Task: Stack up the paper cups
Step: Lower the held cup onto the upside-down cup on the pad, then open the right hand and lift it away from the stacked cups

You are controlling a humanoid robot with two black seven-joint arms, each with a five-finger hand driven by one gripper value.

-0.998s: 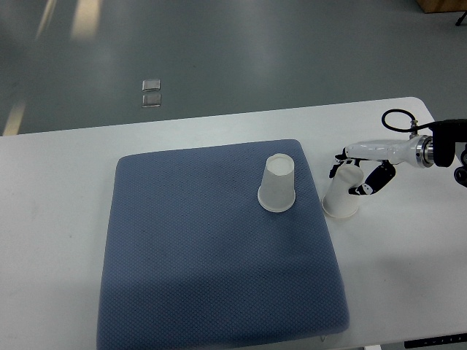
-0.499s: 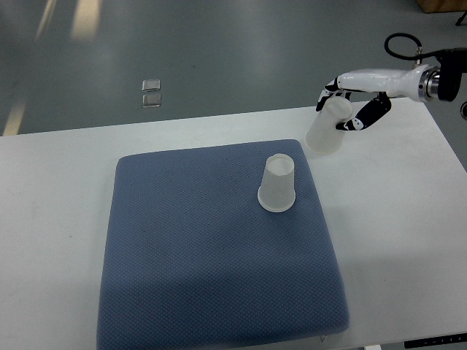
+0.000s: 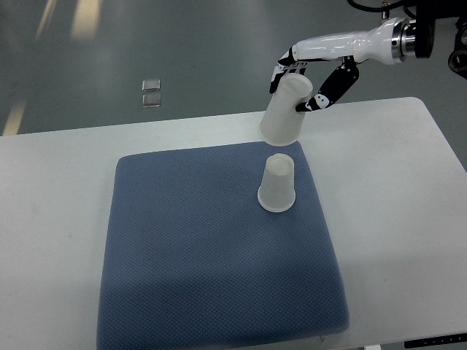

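A white table (image 3: 58, 182) carries a blue textured mat (image 3: 190, 262), the largest thing on it, with grey floor beyond. Near the mat's upper right part stands one paper cup (image 3: 277, 186), upside down, its wide rim on the fabric and its closed base up.

From the picture's right edge the robot's right hand (image 3: 310, 76) reaches in on a white forearm, its dark-tipped fingers (image 3: 326, 91) wrapped round the upper, narrow end of a second paper cup (image 3: 284, 113). That cup hangs mouth-down, somewhat tilted, clear of the table and just above and beyond the standing cup. The left arm does not show.

Earlier the held cup sat on the bare table right of the mat, with the hand at it; later it was lifted near the mat's far right corner. It has since travelled leftward toward the standing cup. By that reading the pickup is done and the carry nearly over; what remains, it appears, is to square the open mouth over the upturned base and lower it on.
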